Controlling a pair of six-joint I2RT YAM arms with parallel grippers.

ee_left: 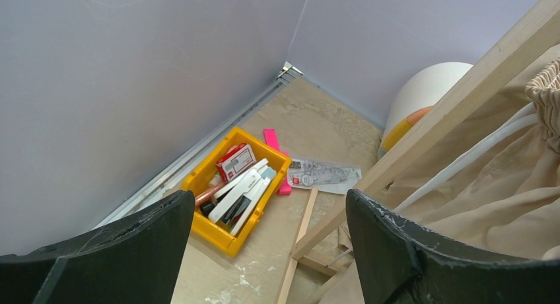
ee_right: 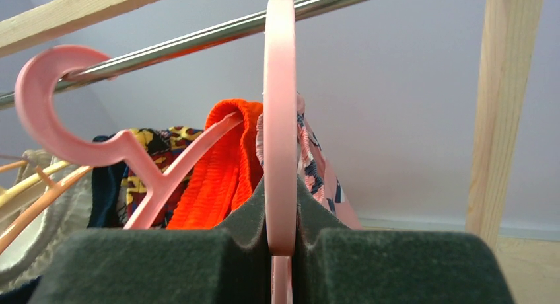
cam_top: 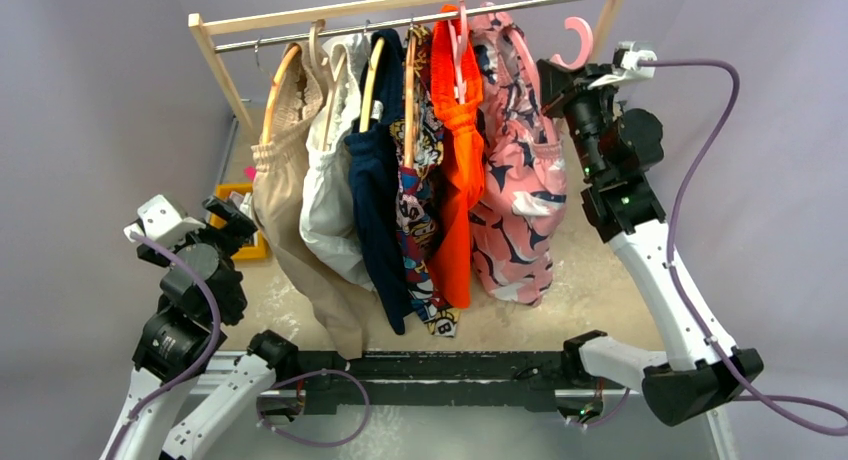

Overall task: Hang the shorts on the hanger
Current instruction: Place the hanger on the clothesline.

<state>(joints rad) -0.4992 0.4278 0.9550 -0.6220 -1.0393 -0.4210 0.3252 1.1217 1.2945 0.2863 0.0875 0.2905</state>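
Shorts (cam_top: 520, 195) hang at the right end of the row on the rack, touching the orange garment (cam_top: 462, 160) on their left. Their waistband is gathered up near the rail (cam_top: 420, 20).

The hanger (ee_right: 280, 119) is pink and shows edge-on in the right wrist view. My right hand (ee_right: 282, 241) is clamped tight on its neck, with both pads pressed against the plastic. Printed fabric of the shorts sits just behind that neck. The top of the hook meets the rail in this view (I cannot tell whether it rests on the rail or only overlaps it). From above, the hook curls out to the right of the shorts.

A second pink hanger (ee_right: 72, 112) is hooked over the rail and carries the orange garment.

My left hand (ee_left: 264, 251) is low on the left with its jaws spread wide and nothing between them. It points at a yellow bin (ee_left: 228, 236) on the desk (ee_left: 317, 132), near the rack's wooden foot.
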